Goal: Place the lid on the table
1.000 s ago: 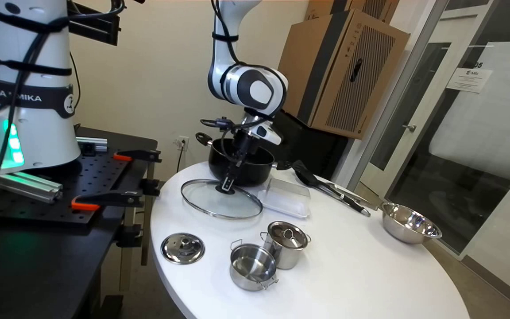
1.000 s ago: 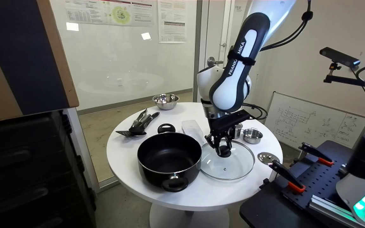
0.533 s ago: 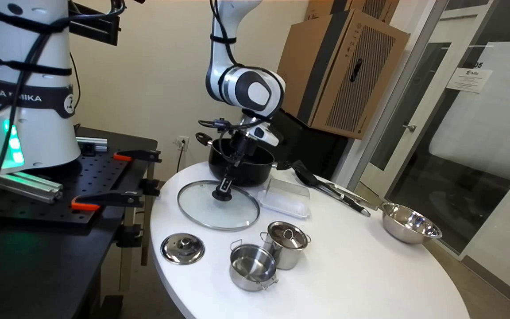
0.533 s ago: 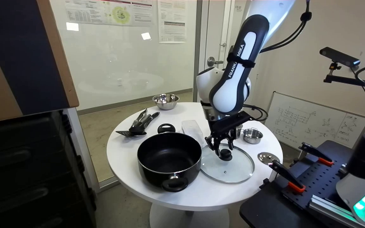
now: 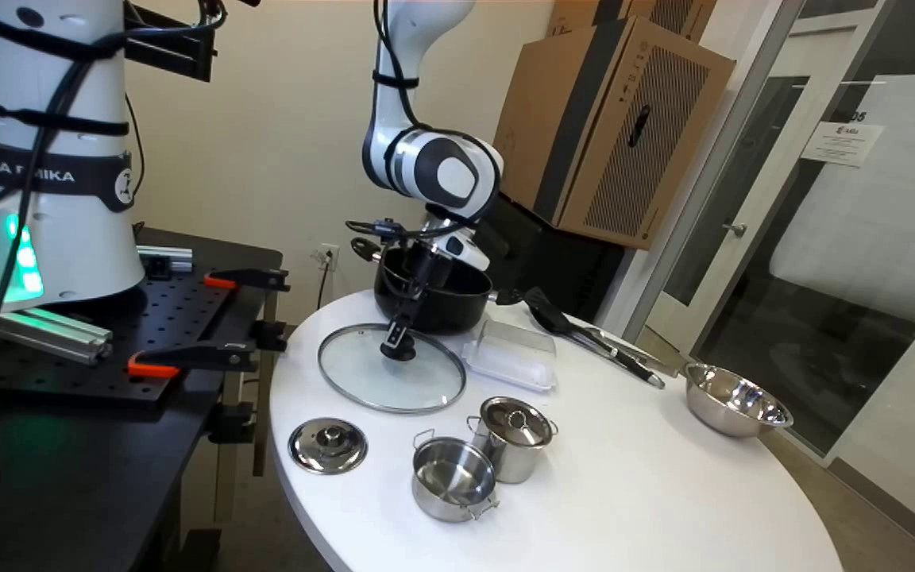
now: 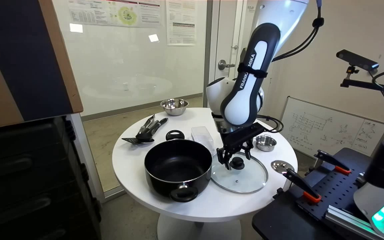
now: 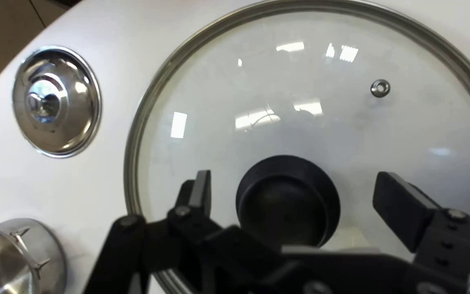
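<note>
The lid (image 5: 394, 389), round clear glass with a metal rim, lies flat on the white table (image 5: 632, 492), beside the black pot. Its dark knob (image 7: 288, 200) points up, seen from above in the wrist view. My gripper (image 7: 294, 190) stands open around that knob, one finger on each side, with a gap between the knob and each of the fingers (image 7: 398, 208). In an exterior view the gripper (image 6: 238, 161) is low over the lid (image 6: 248, 180), its fingertips near knob height. Part of the lid's near edge is hidden behind the gripper in the wrist view.
The black pot (image 6: 158, 185) stands right against the lid's side. A clear plastic box (image 5: 509, 361), a small silver disc (image 5: 328, 446), a small steel pot (image 5: 451, 485) and a lidded one (image 5: 515, 445) surround it. Utensils (image 6: 147, 131) and a steel bowl (image 6: 174, 107) lie farther off.
The lid has come down slightly and now lies flat. My fingers have spread apart and let go of its knob. Between the last two moments the lid stays put while the arm tilts and shifts a little.
</note>
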